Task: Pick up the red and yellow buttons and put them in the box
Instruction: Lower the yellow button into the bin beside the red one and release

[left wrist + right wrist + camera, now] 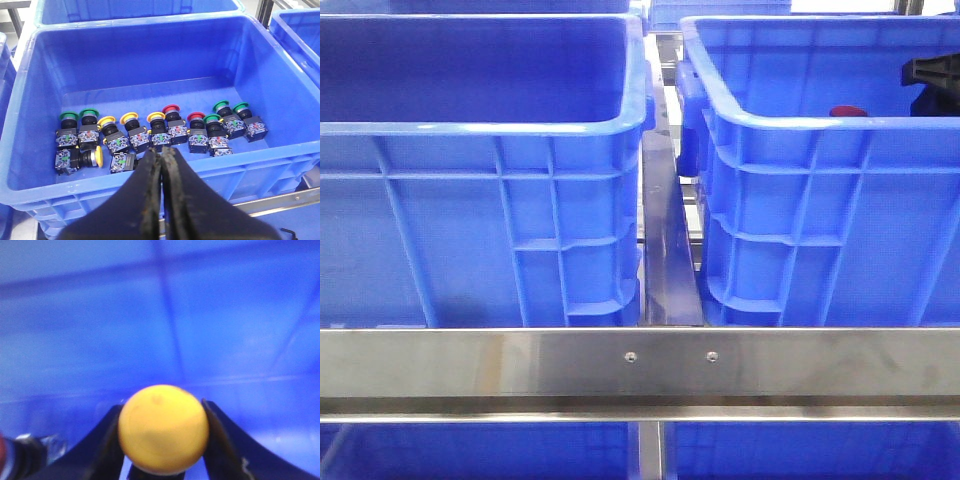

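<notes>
Yellow button (pixel 163 429) sits clamped between the right tool (pixel 165 440) fingers; left tool (pixel 162 165) is closed, empty.

Steel-framed worktop (pixel 620 362) carrying two blue crates side by side: the left crate (pixel 480 230) and the right crate (pixel 820 230), separated by a narrow gap.

The left gripper (pixel 162 159) hangs over the near rim of a blue crate (pixel 280 90), its black fingers (pixel 150 180) pressed together with nothing between them. On the crate floor lies a row of push-button switches with green (pixel 90 114), yellow (pixel 129 118) and red caps (pixel 171 109). One yellow-capped switch (pixel 80 159) lies on its side.
</notes>
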Controlling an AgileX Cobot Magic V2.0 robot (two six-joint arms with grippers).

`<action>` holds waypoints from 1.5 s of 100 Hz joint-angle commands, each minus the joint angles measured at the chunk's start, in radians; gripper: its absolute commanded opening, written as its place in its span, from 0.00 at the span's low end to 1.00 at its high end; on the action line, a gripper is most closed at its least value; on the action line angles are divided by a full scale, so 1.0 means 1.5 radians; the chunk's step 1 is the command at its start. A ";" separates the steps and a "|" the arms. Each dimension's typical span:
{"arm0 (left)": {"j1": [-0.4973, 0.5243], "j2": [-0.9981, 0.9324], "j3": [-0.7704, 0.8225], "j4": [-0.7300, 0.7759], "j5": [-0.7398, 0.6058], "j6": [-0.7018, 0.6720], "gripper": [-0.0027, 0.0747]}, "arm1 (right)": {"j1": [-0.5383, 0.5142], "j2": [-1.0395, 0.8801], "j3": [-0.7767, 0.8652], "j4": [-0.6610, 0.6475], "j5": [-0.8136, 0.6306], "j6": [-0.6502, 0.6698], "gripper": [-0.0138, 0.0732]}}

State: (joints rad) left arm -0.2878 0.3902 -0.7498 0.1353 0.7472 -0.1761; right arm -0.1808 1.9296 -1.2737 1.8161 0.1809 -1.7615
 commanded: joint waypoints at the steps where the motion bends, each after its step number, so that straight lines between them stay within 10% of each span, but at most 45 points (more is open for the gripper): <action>1: 0.001 0.005 -0.016 -0.001 -0.050 -0.008 0.01 | -0.005 -0.023 -0.023 0.068 0.022 -0.013 0.37; 34: 0.001 0.005 -0.016 -0.001 -0.050 -0.008 0.01 | -0.004 -0.015 -0.020 0.068 0.022 -0.013 0.39; 70: 0.001 0.005 -0.016 -0.001 -0.050 -0.008 0.01 | -0.004 -0.026 -0.020 0.068 0.024 -0.013 0.79; 150: 0.001 0.005 -0.016 -0.001 -0.049 -0.008 0.01 | -0.002 -0.398 0.162 0.068 0.046 -0.012 0.79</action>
State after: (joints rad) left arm -0.2878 0.3902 -0.7498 0.1353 0.7472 -0.1761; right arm -0.1808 1.4545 -1.0520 1.8223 0.2072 -1.7683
